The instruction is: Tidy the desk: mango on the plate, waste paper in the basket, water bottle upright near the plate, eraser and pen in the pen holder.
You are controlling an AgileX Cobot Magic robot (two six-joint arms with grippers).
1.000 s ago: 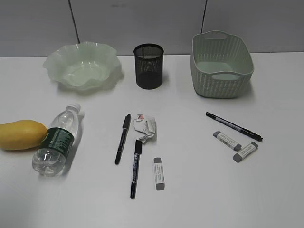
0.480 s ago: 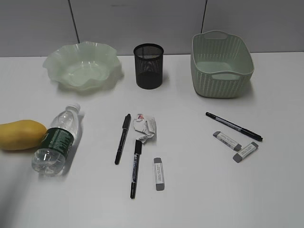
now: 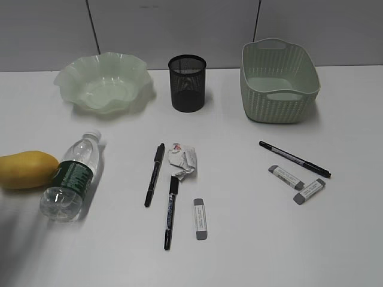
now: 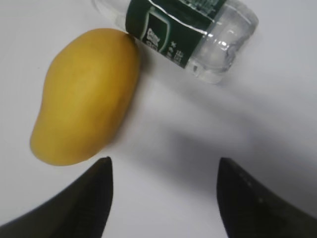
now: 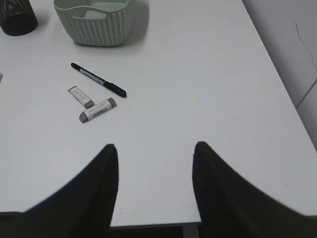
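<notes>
Above the desk's [image 3: 239,251] left edge the left gripper [image 4: 163,198] hangs wide and empty just short of the mango [image 4: 84,96] — which touches the lying water bottle [image 4: 188,29] — seemingly lining up a grasp, while the right gripper [image 5: 154,183] waits open, empty.

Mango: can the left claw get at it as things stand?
Probably yes. The left claw is open above the desk beside the mango, nothing between them. The water bottle touches the mango's far end, so little room there.
</notes>
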